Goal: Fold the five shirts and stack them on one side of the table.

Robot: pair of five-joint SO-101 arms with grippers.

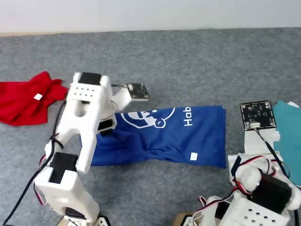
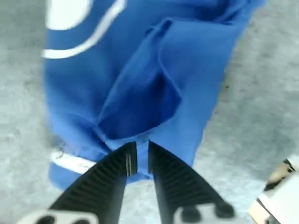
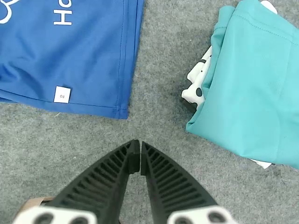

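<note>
right arm: the base stands at the near right corner of the tabletop (image 1: 188, 61). the right pincer (image 3: 140, 156) is fully closed, jaws tip to tip, holding nothing. it hangs over bare grey surface between the blue shirt (image 3: 70, 51) and the teal shirt (image 3: 252, 84).

left arm: the base stands at the near left corner, and the forearm is over the left end of the blue shirt. the left pincer (image 2: 138, 158) is narrowed to a slit and holds nothing, its tips just above the blue cloth. the fabric lies loose under the fingers.

blue shirt: it lies across the middle of the tabletop as a long band, white print up. a small white label (image 3: 62, 94) sits by its near right corner. the left part is bunched, the right part flat.

teal shirt: folded, at the right edge of the tabletop. it rests on a white garment with black dots (image 3: 196, 86), near the blue shirt but not touching it.

red shirt (image 1: 26, 101): crumpled, at the left edge, farther back and apart from the blue shirt.

surface: a grey, felt-like covering. behind its far edge stands a plain pale wall (image 1: 141, 14).
</note>
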